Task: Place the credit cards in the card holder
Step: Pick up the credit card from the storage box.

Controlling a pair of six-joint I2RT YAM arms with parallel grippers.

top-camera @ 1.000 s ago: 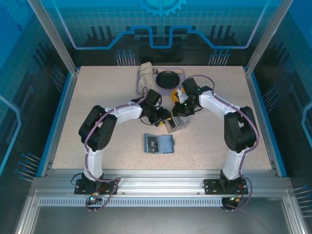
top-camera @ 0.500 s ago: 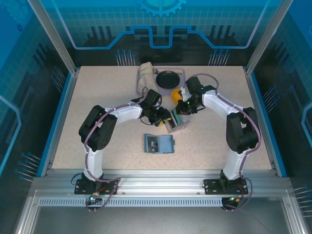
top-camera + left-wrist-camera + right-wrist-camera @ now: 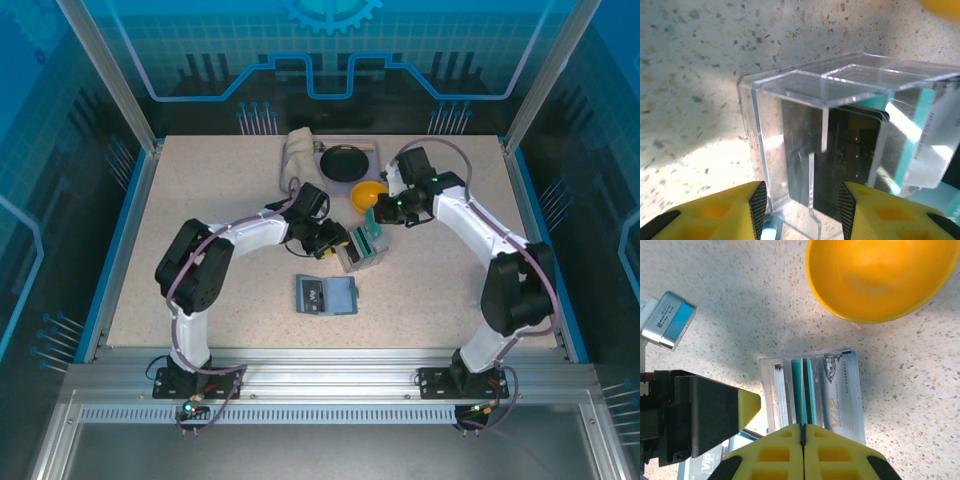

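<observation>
The card holder (image 3: 327, 296), a slate-blue wallet, lies open on the table in front of both arms. Behind it stands a clear case (image 3: 362, 248) with several credit cards (image 3: 840, 390) upright in its slots; dark ones (image 3: 855, 150) show through its wall. My left gripper (image 3: 340, 242) (image 3: 802, 205) has a yellow finger on each side of the case's end but isn't closed on it. My right gripper (image 3: 381, 214) (image 3: 802, 427) is shut on one greenish credit card (image 3: 374, 232), seen edge-on (image 3: 802, 385) just above the case's middle slot.
A yellow bowl (image 3: 367, 190) (image 3: 880, 275) sits just behind the case, close to my right gripper. Further back are a black round dish (image 3: 343, 160) on a purple tray and a beige cloth (image 3: 297, 155). Bare tabletop lies to the left and right of the wallet.
My right gripper has closed and drawn back and to the right, away from the case, uncovering the yellow bowl. The greenish card has come up with it. The left arm has stayed put.
</observation>
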